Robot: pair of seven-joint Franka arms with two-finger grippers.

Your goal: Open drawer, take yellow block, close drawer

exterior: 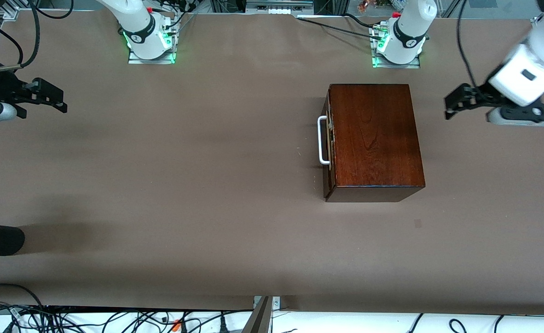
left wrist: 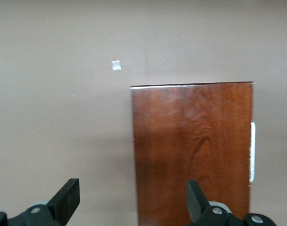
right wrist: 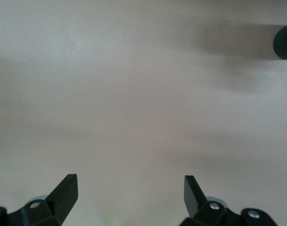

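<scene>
so, shut drawer (exterior: 328,143), both grippers apart at table (exterior: 161,185) ends

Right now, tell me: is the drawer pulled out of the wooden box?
No. The drawer sits flush in the wooden box, its white handle close against the front.

I see a brown counter (exterior: 207,185) carrying one glossy reddish-brown wooden box (exterior: 374,134) toward the left arm's end, its drawer (exterior: 329,138) shut, white handle (exterior: 321,140) facing the right arm's end.

White rounded arm links, black joint bands, green-lit bases on metal plates, black angular jaws, black cables
</scene>
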